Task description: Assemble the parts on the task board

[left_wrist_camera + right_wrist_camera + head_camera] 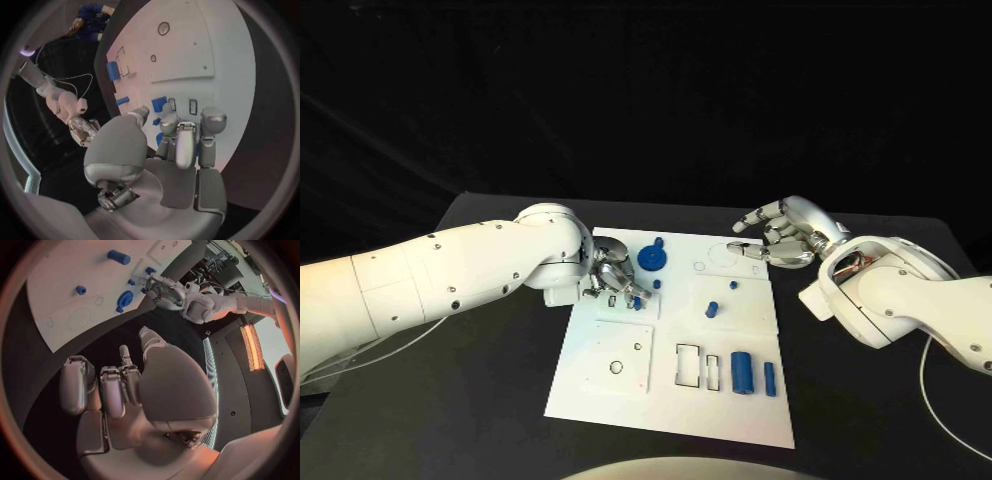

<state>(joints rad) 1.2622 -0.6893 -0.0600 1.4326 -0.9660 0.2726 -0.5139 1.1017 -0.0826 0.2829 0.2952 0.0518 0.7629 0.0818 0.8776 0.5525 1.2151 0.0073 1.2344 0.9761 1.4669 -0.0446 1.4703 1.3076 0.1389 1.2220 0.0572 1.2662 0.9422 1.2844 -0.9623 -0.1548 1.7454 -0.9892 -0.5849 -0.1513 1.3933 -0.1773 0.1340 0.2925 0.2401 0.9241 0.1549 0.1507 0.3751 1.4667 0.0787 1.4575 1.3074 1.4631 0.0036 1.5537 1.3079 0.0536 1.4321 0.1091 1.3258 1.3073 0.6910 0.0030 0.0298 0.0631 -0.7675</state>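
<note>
A small blue part [636, 298] is on the task board [733, 400] below the partly open left hand; the right hand [779, 236] is being held curled, empty.

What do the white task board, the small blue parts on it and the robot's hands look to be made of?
Task board: probably matt plastic, a flat, even white plate with cut outlines and no glare. Blue parts, such as the round part and the two upright cylinders: likely moulded or printed plastic, with solid colour and a dull sheen. Left hand and right hand: silver with soft highlights, either metal or coated plastic.
</note>
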